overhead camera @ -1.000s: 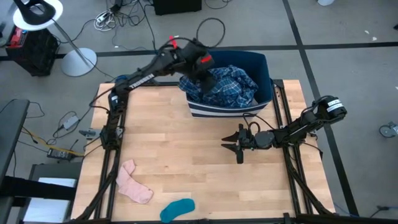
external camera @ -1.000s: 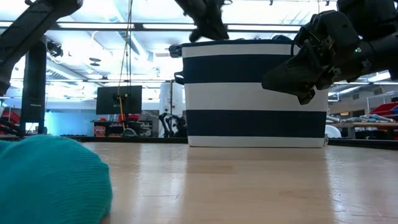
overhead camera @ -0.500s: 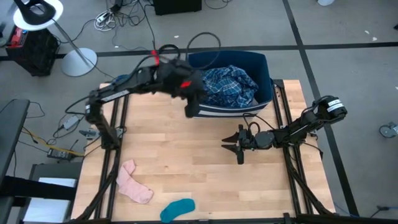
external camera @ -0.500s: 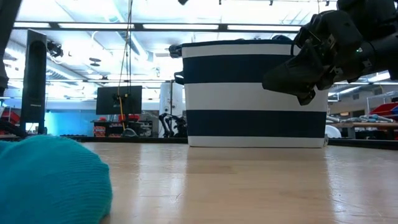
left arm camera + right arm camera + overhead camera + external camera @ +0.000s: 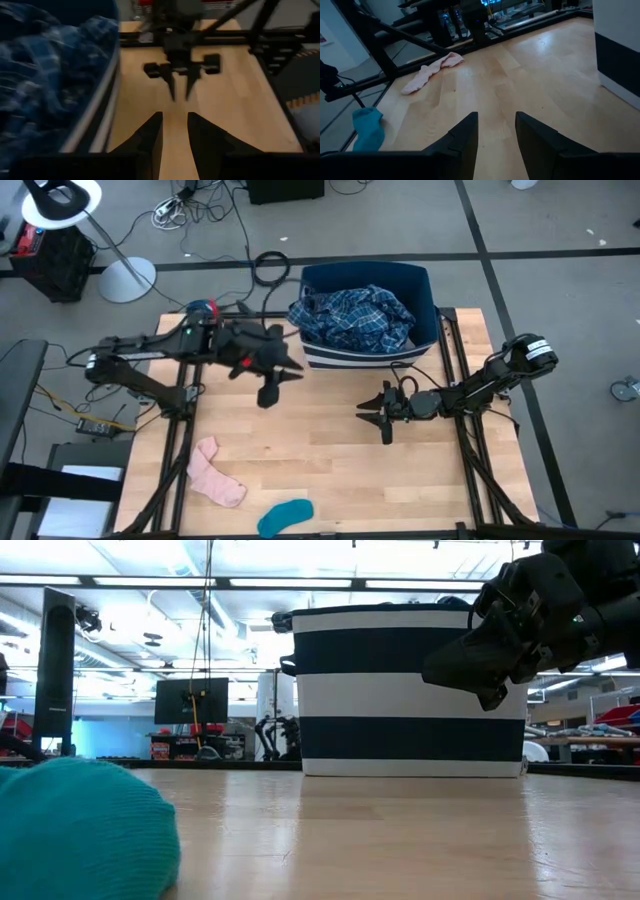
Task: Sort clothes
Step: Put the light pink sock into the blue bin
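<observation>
The blue plaid shirt point(image 5: 355, 318) lies heaped in the dark blue and white striped bin point(image 5: 432, 300); it also shows in the left wrist view point(image 5: 45, 75). A pink sock point(image 5: 215, 472) and a teal sock point(image 5: 285, 515) lie flat on the table near its near left corner. My left gripper point(image 5: 290, 370) hangs open and empty over the table, just left of the bin, pointing toward the table's right. My right gripper point(image 5: 362, 415) is open and empty above the table's middle, pointing left.
The bin point(image 5: 410, 690) stands at the table's far edge, right of centre. The teal sock point(image 5: 80, 830) fills the low view's near left. Bare wood lies between the two grippers point(image 5: 175, 130) and in front of the right gripper point(image 5: 496, 125).
My left gripper has drawn back from above the plaid shirt in the bin, toward the table's left and near edges, and now hangs over the table beside the bin, turned to point right. The shirt stays in the bin.
</observation>
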Controlling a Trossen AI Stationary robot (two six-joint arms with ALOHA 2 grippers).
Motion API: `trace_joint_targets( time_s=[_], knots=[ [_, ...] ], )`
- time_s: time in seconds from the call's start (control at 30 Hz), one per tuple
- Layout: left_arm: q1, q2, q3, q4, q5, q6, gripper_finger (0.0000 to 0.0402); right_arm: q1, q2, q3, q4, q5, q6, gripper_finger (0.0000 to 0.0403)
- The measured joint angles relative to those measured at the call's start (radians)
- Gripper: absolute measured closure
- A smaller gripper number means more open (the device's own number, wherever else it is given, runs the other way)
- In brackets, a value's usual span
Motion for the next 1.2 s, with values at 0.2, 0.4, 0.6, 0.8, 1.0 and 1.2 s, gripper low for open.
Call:
trace_joint_targets(
  time_s=[0.2, 0.4, 0.6, 0.8, 1.0, 1.2],
  knots=[
    [-0.036, -0.023, -0.122, 0.037, 0.007, -0.098, 0.0308, 0.0, 0.0, 0.0, 0.003, 0.0, 0.011, 0.027],
    [-0.035, -0.023, -0.202, -0.007, 0.017, -0.17, 0.0308, 0.0, 0.0, 0.0, 0.002, 0.0, 0.019, 0.027],
    [-0.05, -0.022, -0.296, -0.091, 0.004, -0.346, 0.0308, 0.0, 0.0, 0.0, -0.001, 0.0, 0.018, 0.027],
    [-0.149, -0.023, -0.407, -0.114, -0.048, -0.551, 0.0308, 0.0, 0.0, 0.0, -0.004, 0.0, 0.018, 0.027],
    [-0.324, -0.023, -0.508, -0.13, -0.107, -0.82, 0.0308, 0.0, 0.0, 0.0, -0.01, 0.0, 0.017, 0.027],
    [-0.515, -0.026, -0.562, -0.212, -0.12, -1.156, 0.0308, 0.0, 0.0, 0.0, -0.013, 0.0, 0.012, 0.027]
  ],
)
